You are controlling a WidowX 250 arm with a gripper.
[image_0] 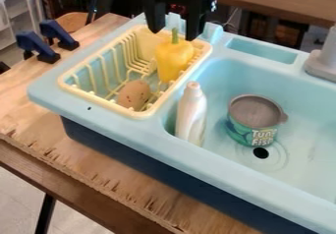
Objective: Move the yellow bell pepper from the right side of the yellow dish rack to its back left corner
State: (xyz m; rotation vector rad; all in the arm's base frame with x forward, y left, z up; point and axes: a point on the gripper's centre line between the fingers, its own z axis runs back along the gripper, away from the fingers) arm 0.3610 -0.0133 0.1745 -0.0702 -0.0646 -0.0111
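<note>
**End effector (173, 32) hanging spread at the yellow pepper (173, 62)**

In the camera view, taking its top edge as twelve, I am seeing the end effector hanging in from 12 o'clock, its fingers standing apart. The yellow pepper is standing stem up towards the 2 o'clock side of the cream rack (99, 102). Its stem (175, 36) is showing in the gap between the fingertips, but I am not able to tell whether it is lying between them in depth or just below. I am seeing nothing clamped, so I am judging this as a positioning stage; a grasp from here would be calling for a depth check, level centring and a straight closing.

The brown egg-shaped piece (134, 94) is lying in the rack at 7 o'clock from the pepper. The rack's near side wall is standing close beside the pepper and is, I judge, leaving little room for a finger on that side. A white bottle (191, 114) is standing in the sink (125, 123) near 6 o'clock from the pepper, close beside the rack. The tuna can (255, 121) is sitting between 4 and 5 o'clock, above the drain hole (261, 153), and the grey faucet (322, 63) is rising at 3 o'clock. Two blue clamps (34, 45) are sitting towards 9 o'clock on the bench (98, 166).
</note>
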